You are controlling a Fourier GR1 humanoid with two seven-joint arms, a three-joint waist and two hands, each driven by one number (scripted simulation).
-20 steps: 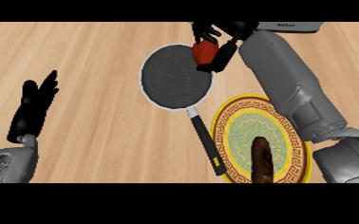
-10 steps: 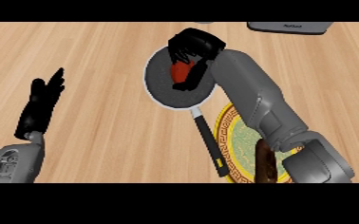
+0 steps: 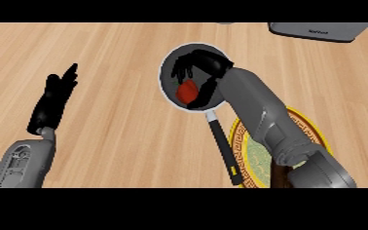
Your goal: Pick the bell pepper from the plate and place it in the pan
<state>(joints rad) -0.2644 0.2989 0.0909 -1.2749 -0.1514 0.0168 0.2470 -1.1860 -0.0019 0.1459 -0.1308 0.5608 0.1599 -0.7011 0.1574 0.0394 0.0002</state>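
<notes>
A red bell pepper (image 3: pixel 188 91) lies inside the dark round pan (image 3: pixel 170 67), near the pan's front part. My right hand (image 3: pixel 203 69) hangs over the pan with its fingers still curled over and round the pepper. The pan's black handle (image 3: pixel 224 151) runs toward me. The yellow-rimmed plate (image 3: pixel 240 141) shows at the lower right, largely hidden under my right forearm. At the left edge my left hand (image 3: pixel 54 100) rests open, fingers pointing up.
A grey appliance (image 3: pixel 316 30) stands at the far right of the wooden counter. A dark brown object (image 3: pixel 280 175) lies on the plate, partly hidden by my right arm.
My right hand carried the pepper from the pan's far right rim to over the pan's middle, and its fingers are still round the pepper. The left hand has stayed put.
</notes>
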